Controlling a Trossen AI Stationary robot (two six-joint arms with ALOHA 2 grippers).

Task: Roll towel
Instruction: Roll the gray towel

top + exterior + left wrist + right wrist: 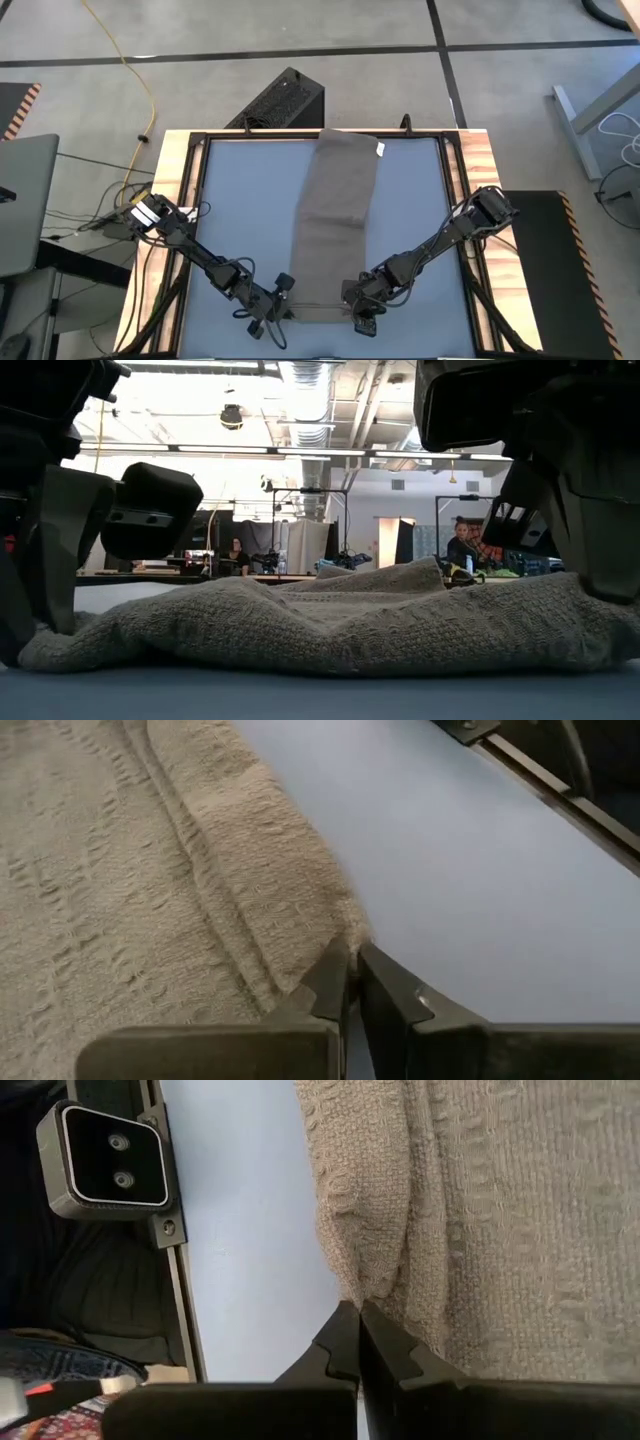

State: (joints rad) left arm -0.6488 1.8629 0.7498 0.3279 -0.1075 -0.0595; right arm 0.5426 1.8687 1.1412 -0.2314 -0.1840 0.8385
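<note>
The taupe towel (338,205) lies as a long strip down the middle of the blue table mat, from the far edge to the near edge. A white tag (380,150) sits at its far right corner. My left gripper (286,300) is shut at the towel's near left corner. My right gripper (356,304) is shut at its near right corner. In the low view the near edge (330,630) sits in soft humps on the mat between the two grippers. My left gripper pinches the towel's near left corner (345,925) between its two fingertips, slanting down from the table's left side, farther back than the corner. The corner bunches a little at the tips, and the rest of the towel lies on the mat. My right gripper pinches the towel's near right corner (362,1285) between its two fingertips, slanting down from the table's right side, farther back than the corner. The cloth puckers into a small fold just ahead of the tips, and the rest lies on the mat.
Bare blue mat (245,200) lies on both sides of the towel, inside a black frame and wooden table rim (180,190). A small camera block (105,1155) stands at the near edge. A black box (285,100) sits on the floor beyond the far edge.
</note>
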